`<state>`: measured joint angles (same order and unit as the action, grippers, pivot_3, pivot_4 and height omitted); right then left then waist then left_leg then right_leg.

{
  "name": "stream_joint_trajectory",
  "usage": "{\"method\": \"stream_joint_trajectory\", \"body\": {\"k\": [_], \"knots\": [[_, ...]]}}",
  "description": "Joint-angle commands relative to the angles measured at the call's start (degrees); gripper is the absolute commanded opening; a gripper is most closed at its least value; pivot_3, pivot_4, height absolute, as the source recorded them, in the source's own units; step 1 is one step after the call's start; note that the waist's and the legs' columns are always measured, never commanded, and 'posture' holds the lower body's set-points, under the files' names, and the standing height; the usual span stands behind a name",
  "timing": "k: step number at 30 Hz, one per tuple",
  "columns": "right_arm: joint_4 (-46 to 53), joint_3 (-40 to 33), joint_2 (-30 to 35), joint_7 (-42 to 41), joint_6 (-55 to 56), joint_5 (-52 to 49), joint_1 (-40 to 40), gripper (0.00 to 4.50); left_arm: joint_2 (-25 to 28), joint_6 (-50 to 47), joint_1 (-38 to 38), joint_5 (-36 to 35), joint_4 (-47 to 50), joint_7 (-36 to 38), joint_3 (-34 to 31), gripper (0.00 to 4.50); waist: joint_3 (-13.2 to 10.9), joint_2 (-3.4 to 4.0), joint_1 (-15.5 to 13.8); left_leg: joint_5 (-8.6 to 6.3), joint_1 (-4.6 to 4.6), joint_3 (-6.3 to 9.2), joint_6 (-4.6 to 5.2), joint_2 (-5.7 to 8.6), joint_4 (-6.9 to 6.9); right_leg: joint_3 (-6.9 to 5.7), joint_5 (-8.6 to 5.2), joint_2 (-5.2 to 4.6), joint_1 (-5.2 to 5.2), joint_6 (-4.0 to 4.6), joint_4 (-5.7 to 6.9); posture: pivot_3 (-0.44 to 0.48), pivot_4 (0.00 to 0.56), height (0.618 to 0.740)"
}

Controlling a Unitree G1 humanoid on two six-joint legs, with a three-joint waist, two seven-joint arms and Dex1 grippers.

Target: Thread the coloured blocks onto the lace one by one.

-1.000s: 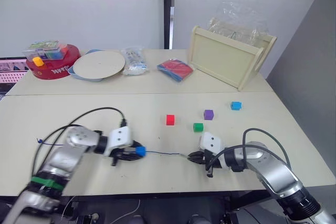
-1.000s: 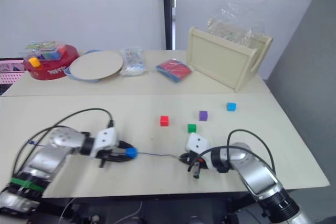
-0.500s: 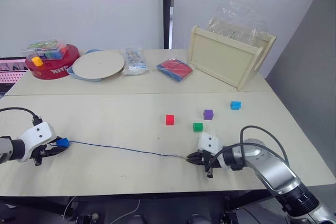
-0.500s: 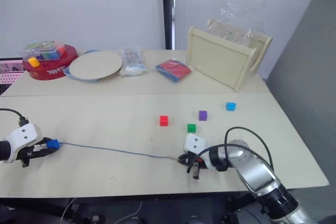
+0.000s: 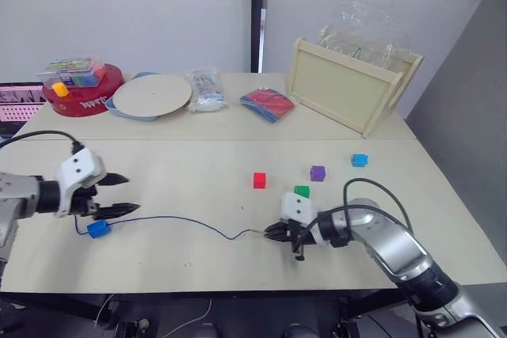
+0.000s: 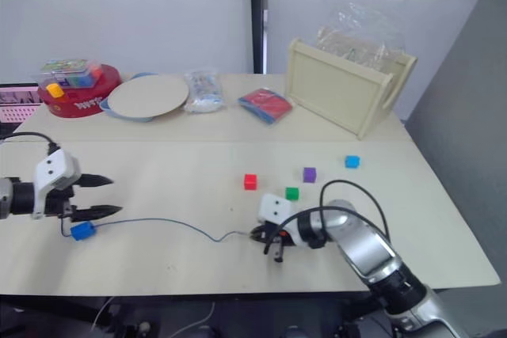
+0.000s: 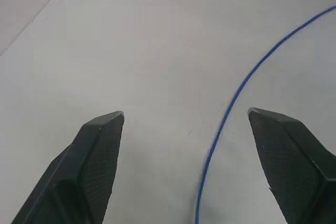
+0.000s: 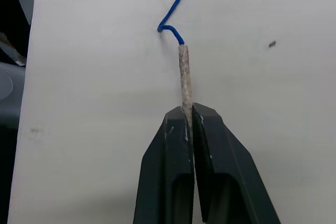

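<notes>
We saw the thin blue lace (image 5: 182, 222) with one blue block (image 5: 97, 229) threaded, lower left. Our right end effector (image 8: 188, 124) pinched its pale tip; the left end effector (image 5: 119, 194) was released. The red tub (image 5: 82, 97), upper left, held small items.

The pale stiff tip (image 8: 184, 77) of the thin dark blue lace (image 5: 182, 222) runs into the closed black fingers of the right gripper (image 8: 189, 115), its end hidden. At 6 o'clock in the left wrist view, the lace leaves the picture, cut off.
</notes>
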<state>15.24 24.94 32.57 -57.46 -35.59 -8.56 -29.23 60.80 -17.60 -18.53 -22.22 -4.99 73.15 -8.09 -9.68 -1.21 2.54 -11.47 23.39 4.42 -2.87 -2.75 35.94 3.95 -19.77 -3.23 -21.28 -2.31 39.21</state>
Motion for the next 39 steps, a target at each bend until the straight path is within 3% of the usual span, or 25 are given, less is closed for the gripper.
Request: {"method": "stream_joint_trajectory", "body": {"k": [1,8,16,17,28,39], "knots": [[-0.4,1.6,-1.3,1.4,-1.7,1.7,-2.2,0.0,-6.0,-5.9,1.3,-4.0,13.0,-2.9,4.9,3.97,0.0,0.02,-0.2,0.0,0.0,0.0,0.0,0.02,0.01,0.01,0.0,-0.03,0.02,0.0,0.0,0.0,0.15,0.74],[-1.5,4.1,-1.8,1.6,-2.0,4.2,-3.5,0.0,-20.4,-1.4,-2.2,4.8,13.2,-8.8,18.2,3.97,0.0,-0.01,-0.2,0.0,0.09,0.05,0.0,0.06,0.15,0.0,0.01,-0.01,0.0,0.01,0.02,0.0,0.15,0.74],[-1.0,4.0,-1.8,1.4,-2.8,4.6,-3.4,0.0,-26.0,4.0,-3.8,8.8,5.6,-7.7,23.1,3.97,0.0,-0.01,-0.1,0.0,0.08,0.05,0.0,0.09,0.2,0.01,0.01,-0.02,0.01,0.01,0.02,0.0,0.15,0.74],[-0.9,3.9,-1.8,1.5,-2.9,4.6,-3.4,0.0,-26.4,4.3,-3.9,8.5,5.2,-7.7,22.8,3.44,0.0,-0.01,-0.1,0.0,0.09,0.05,0.0,0.09,0.21,0.01,0.01,-0.02,0.01,0.01,0.02,0.0,0.15,0.74],[-0.6,4.0,-1.3,1.3,-3.3,5.0,-2.9,0.0,-27.7,2.5,-4.3,6.0,6.2,-6.9,20.6,0.02,0.0,-0.01,-0.1,0.0,0.09,0.06,0.0,0.09,0.22,0.0,0.01,-0.03,0.02,0.01,0.02,0.0,0.15,0.74],[-0.8,4.2,-1.3,1.5,-3.2,5.4,-2.5,0.0,-27.4,1.2,-3.6,6.2,7.4,-6.3,21.1,0.02,0.0,-0.01,-0.1,0.0,0.08,0.07,0.0,0.1,0.23,0.0,0.01,-0.03,0.03,0.01,0.02,0.0,0.15,0.74]]}}
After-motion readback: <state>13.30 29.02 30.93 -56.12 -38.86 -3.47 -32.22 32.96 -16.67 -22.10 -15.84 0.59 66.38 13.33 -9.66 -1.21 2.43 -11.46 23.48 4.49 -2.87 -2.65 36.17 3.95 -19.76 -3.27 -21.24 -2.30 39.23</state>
